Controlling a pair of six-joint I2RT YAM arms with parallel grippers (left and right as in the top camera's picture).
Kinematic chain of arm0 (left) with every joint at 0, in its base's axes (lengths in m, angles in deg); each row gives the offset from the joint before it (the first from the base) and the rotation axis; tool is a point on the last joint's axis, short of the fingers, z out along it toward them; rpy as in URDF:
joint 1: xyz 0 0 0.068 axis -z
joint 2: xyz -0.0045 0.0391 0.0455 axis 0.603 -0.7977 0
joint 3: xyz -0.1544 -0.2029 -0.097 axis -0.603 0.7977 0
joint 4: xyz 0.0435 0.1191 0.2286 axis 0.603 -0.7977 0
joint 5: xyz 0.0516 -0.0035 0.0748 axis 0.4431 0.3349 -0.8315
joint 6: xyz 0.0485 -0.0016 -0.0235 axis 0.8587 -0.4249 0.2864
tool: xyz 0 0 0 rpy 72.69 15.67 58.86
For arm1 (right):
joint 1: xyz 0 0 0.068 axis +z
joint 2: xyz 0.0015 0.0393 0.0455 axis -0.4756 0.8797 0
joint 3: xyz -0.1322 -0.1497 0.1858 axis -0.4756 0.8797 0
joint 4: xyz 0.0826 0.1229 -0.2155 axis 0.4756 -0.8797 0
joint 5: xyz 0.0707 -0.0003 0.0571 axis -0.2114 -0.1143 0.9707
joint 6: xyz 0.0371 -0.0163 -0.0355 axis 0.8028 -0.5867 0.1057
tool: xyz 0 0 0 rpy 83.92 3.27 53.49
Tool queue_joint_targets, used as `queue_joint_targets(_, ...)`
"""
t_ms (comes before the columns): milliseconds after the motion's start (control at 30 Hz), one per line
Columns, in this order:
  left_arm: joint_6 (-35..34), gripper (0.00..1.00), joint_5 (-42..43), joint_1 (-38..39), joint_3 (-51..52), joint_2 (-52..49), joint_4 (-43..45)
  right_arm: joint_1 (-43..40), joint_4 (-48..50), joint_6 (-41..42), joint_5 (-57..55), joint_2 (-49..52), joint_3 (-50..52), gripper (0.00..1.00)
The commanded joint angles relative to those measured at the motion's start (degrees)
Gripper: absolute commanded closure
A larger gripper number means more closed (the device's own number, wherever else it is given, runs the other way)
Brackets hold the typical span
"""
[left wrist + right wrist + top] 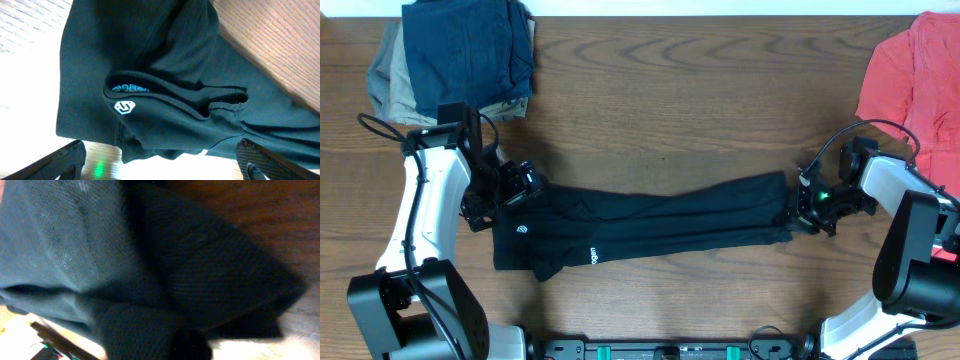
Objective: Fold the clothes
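Two ends of the black shirt need controlling together for this fold. The shirt lies as a long, narrow band across the middle of the wooden table, collar end to the robot's left.

1. The left gripper hangs over the collar end, fingers spread wide with nothing between them. Lower it over all layers near the white logo before closing.
2. The right gripper sits at the opposite end, against the fabric. It is closing on the cloth, and fabric fills the right wrist view.
3. Take every layer, lift both ends evenly, and carry one end over the other without dragging. Thin fabric of this kind will likely sag and slip.

The surface is flat wood grain. A navy garment on a grey garment lies at the far left. A coral-red shirt lies at the far right. All are well apart from the work.
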Motion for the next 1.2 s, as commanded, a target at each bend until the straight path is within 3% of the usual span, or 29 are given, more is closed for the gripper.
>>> queue_joint_targets(0, 0.1, 0.04, 0.5, -0.1, -1.0, 0.5, -0.1, -0.2, 0.0, 1.9, -2.1, 0.7, -0.6, 0.99)
queue_joint_targets(333, 0.1, 0.04, 0.5, -0.1, -1.0, 0.5, 0.1, -2.5, -12.0, 6.4, -12.5, 0.0, -12.2, 0.99)
queue_joint_targets(600, 0.1, 0.04, 0.5, -0.1, -0.5, 0.5, 0.2, -2.1, -18.5, 8.9, -13.0, -6.4, -18.8, 0.99)
queue_joint_targets(833, 0.1, 0.04, 0.5, -0.1, -0.4, 0.5, 0.7, 4.8, -18.1, 8.8, -12.7, -12.6, -18.8, 0.99)
queue_joint_targets(1167, 0.1, 0.04, 0.5, -0.1, -0.4, 0.5, 0.7, 18.9, -10.4, 9.9, -12.7, -12.7, -13.5, 0.99)
